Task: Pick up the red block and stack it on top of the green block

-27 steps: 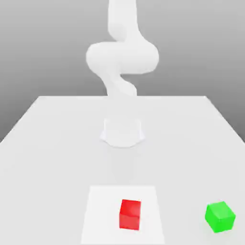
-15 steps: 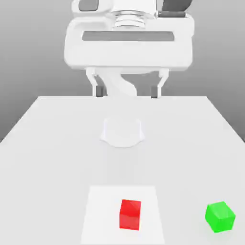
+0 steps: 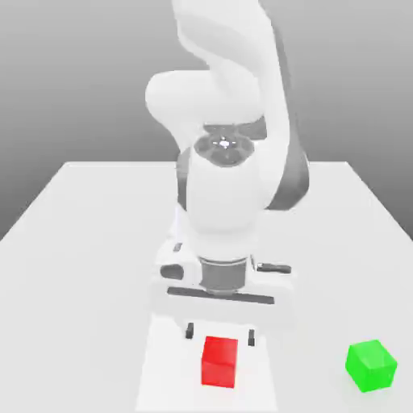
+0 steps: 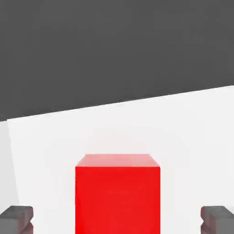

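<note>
The red block (image 3: 219,361) rests on the table near the front edge, inside a paler square patch. Just behind and above it hangs my gripper (image 3: 220,334), open, with one dark fingertip (image 3: 189,331) off each side of the cube's back edge. In the hand view the red block (image 4: 118,194) fills the middle between the two grey fingertips (image 4: 16,219), which stand wide of its sides without touching. The green block (image 3: 371,365) sits on the table at the exterior view's far right, turned slightly, well apart from the red one.
The white table (image 3: 81,266) stretches back to the arm's round base, which the arm hides. The arm's bulky white links (image 3: 226,193) lean forward over the table's middle. The paler patch (image 3: 161,371) surrounds the red block.
The hand has come down from high above the table to just behind the red block, fingers apart. Neither block has moved.
</note>
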